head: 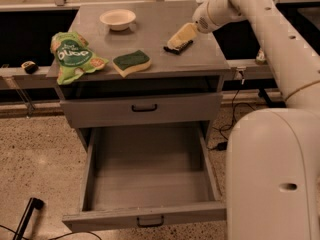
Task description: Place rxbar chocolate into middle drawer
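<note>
just over rxbar chocolate [180,47], end effector [177,39]; middle drawer [150,181] open

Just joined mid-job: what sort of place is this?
Probably a lab or office test area: grey metal cabinet with the middle drawer open, speckled floor, loose cables. The gripper is at the rxbar chocolate on top.

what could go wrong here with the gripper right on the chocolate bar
The rxbar chocolate lies flat, partly under the gripper, so a shallow grasp may slip or shove it toward the sponge. The middle drawer stands open well below the cabinet top; releasing before clearing its front edge could drop the bar short.
</note>
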Controlling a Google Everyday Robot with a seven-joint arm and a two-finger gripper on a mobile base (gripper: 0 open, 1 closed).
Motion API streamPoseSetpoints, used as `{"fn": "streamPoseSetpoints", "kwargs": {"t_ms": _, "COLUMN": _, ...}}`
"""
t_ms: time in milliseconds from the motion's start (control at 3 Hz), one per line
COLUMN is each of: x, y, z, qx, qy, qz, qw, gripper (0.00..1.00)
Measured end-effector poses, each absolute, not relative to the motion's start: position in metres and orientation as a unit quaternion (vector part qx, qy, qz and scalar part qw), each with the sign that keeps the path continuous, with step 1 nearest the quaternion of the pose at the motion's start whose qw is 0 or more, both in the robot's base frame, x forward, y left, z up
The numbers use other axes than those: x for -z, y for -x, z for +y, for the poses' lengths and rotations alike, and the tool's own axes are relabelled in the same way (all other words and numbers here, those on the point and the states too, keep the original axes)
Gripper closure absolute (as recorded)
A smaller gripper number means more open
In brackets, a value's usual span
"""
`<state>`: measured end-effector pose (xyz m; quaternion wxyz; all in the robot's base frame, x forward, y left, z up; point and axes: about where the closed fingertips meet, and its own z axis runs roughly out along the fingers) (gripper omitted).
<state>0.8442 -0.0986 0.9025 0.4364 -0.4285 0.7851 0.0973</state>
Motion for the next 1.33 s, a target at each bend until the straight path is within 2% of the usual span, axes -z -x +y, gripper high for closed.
{"fn": "streamPoseSetpoints", "kwargs": {"t_ms": 667, "x": -0.864, "y": -0.864, "z": -0.103, "qx": -0.116, "qy": 0.404, "qz": 0.796, "qw": 0.436, "gripper": 0.00}}
{"fn": "streamPoseSetpoints", "kwargs": {"t_ms": 1000, "x": -0.851, "y": -0.868, "z": -0.092, "qx": -0.135, "qy": 0.408, "qz": 0.793, "qw": 0.431, "gripper": 0.04}}
{"fn": "streamPoseSetpoints", "kwargs": {"t_ms": 1333, "x": -0.831, "y": -0.873, "z": -0.101, "qx": -0.143, "qy": 0.392, "qz": 0.805, "qw": 0.422, "gripper": 0.21}}
